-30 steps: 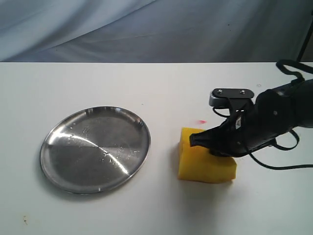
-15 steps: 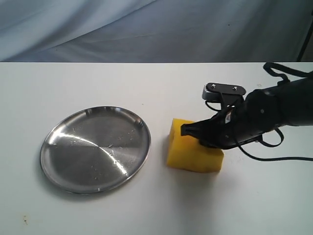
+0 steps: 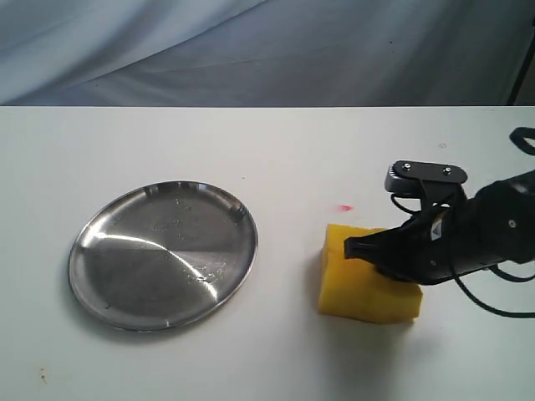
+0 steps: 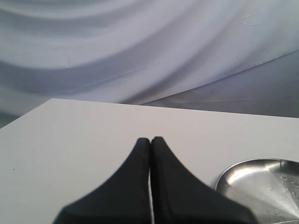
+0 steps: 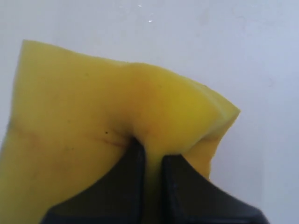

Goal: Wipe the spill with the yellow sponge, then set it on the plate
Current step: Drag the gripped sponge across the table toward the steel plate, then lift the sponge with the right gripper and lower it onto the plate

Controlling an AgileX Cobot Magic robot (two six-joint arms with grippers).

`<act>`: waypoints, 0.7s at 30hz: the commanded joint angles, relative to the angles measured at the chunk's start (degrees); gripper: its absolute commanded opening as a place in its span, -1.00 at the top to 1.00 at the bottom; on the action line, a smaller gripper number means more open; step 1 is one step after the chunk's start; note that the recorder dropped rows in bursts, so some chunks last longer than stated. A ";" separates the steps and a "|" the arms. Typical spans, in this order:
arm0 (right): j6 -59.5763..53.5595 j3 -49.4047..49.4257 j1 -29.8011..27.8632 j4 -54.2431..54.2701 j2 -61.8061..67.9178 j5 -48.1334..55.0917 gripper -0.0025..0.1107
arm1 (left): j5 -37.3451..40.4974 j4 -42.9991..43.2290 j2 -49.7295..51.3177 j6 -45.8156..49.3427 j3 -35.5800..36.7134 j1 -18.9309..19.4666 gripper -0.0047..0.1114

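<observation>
The yellow sponge (image 3: 361, 286) rests on the white table right of centre, and my right gripper (image 3: 368, 251) is shut on its top, squeezing the foam. In the right wrist view the sponge (image 5: 84, 121) bulges around the two black fingers (image 5: 175, 186). A tiny pinkish-red speck of the spill (image 3: 345, 208) lies on the table just behind the sponge. The round silver plate (image 3: 100, 301) sits at the left, with nothing on it. My left gripper (image 4: 150, 140) shows only in its wrist view, shut with nothing between its fingers, with the plate's rim (image 4: 224, 175) beside it.
Grey-blue cloth (image 3: 251, 50) hangs behind the table's far edge. A black cable (image 3: 493, 305) loops off the right arm near the right side. A small dark fleck (image 3: 42, 376) marks the table's front left.
The right gripper dragged the sponge left toward the plate over the red mark, then back right and slightly nearer. The pink speck shows again behind the sponge.
</observation>
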 commanded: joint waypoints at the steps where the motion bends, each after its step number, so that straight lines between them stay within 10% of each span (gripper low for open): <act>1: -2.05 -2.60 3.53 5.73 2.21 -2.35 0.96 | -0.28 0.03 -0.20 -0.15 0.30 -0.29 0.92; 21: -3.32 -27.08 3.21 0.32 12.72 2.12 0.96 | -0.28 0.03 -0.20 -0.16 0.30 -0.29 0.92</act>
